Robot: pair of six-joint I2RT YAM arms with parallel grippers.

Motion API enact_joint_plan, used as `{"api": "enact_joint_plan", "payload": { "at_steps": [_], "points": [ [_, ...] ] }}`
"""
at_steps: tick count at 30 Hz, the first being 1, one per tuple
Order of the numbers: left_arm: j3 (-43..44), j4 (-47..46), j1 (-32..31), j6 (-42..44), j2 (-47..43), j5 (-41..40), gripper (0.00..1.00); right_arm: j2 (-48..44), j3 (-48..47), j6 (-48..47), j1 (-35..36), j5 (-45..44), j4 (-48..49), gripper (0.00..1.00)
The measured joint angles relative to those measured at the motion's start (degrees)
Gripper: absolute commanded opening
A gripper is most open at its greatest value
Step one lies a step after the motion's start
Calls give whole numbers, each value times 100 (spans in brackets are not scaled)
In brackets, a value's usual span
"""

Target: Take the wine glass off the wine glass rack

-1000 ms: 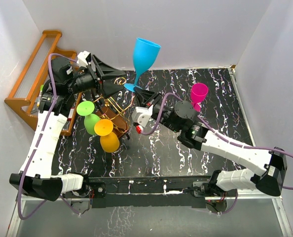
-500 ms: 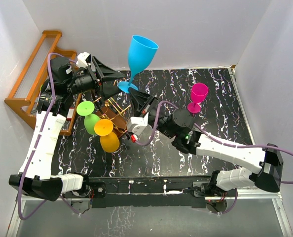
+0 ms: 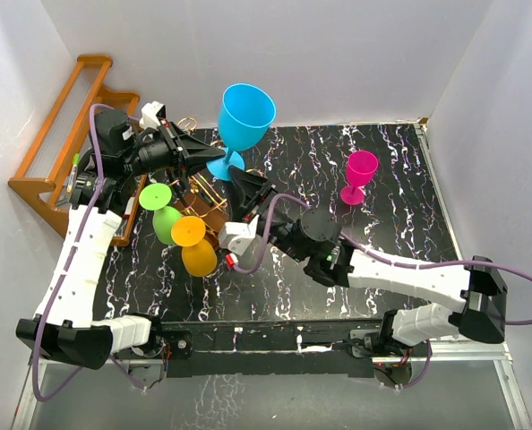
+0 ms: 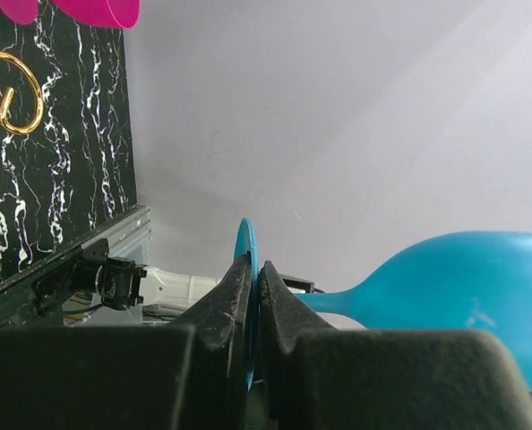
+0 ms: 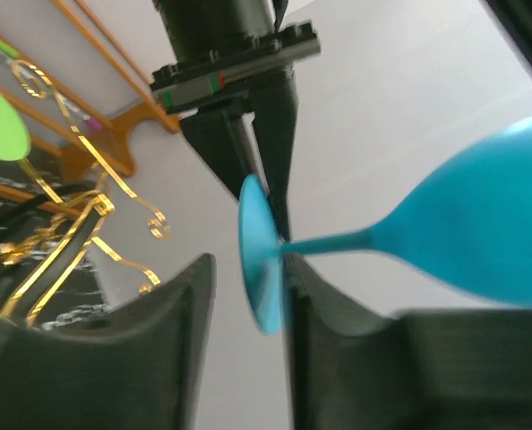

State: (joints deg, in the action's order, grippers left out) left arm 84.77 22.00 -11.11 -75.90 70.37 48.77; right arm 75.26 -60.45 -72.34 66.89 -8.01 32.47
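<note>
The blue wine glass (image 3: 246, 116) hangs in the air above the back of the table, bowl up and tilted. My left gripper (image 3: 214, 161) is shut on the edge of its round foot (image 4: 245, 246), with the bowl (image 4: 463, 287) off to the right. My right gripper (image 5: 248, 262) stands open around the same foot (image 5: 259, 251). One finger lies against the foot and the other is well apart from it. The gold wire wine glass rack (image 3: 208, 210) stands below, with a green glass (image 3: 163, 215) and an orange glass (image 3: 194, 246) hanging on it.
A pink glass (image 3: 360, 175) stands upright on the black marbled table at the back right. The orange-brown wooden shelf (image 3: 55, 143) leans at the far left by the wall. White walls close in the back and both sides.
My left gripper has shut on the blue glass's foot and my right gripper has opened. The glass and my right gripper shifted left and slightly toward the front.
</note>
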Motion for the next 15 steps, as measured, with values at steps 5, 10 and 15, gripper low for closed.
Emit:
{"api": "enact_joint_plan", "payload": {
  "at_steps": [5, 10, 15],
  "points": [
    [-111, -85, -15, 140, -160, -372, 0, -544, 444, 592, 92, -560, -313, 54],
    [-234, -160, -15, 334, -431, -1132, 0, -1600, 680, 1921, 101, -1506, -1366, 34],
    [-201, -166, -15, 817, -581, -1749, 0, -2079, 389, 3954, -98, -2992, -2774, 8]
  ]
}}
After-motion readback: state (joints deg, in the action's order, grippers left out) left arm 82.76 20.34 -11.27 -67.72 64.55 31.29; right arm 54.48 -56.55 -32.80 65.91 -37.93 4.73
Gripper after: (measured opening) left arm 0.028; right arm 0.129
